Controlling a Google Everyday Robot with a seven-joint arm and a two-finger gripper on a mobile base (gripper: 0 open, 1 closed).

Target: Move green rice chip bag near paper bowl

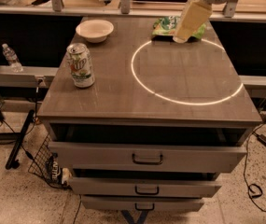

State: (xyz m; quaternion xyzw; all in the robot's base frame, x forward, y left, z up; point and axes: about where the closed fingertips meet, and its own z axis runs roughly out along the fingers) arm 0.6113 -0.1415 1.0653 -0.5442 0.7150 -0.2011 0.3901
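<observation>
The green rice chip bag is lying flat at the far edge of the cabinet top. It is sitting directly beneath and behind the gripper, with most of its visible green showing just to the gripper's left and a sliver peeking out to its right. The gripper is slanting down from the upper right, and its tip is overlapping the bag's near edge in view. Whether it is spread, pressed together or already pinching the film cannot be told, nor whether it is truly touching.

The paper bowl is resting well to the gripper's left, at about the same depth. The green-and-white soda can is standing left of the gripper too, but much nearer the cabinet's front. A bright ring of light is lying on the top, with its far arc just beside the gripper's tip.

The step in hand is looking like the approach. To grasp well, the gripper should be catching a fold of the crinkly film rather than pressing down on the flat bag. The carry should then be running straight left along the far edge, keeping clear of the can. It should be stopping early, since the wide bag's leading edge could be nudging the light bowl.
</observation>
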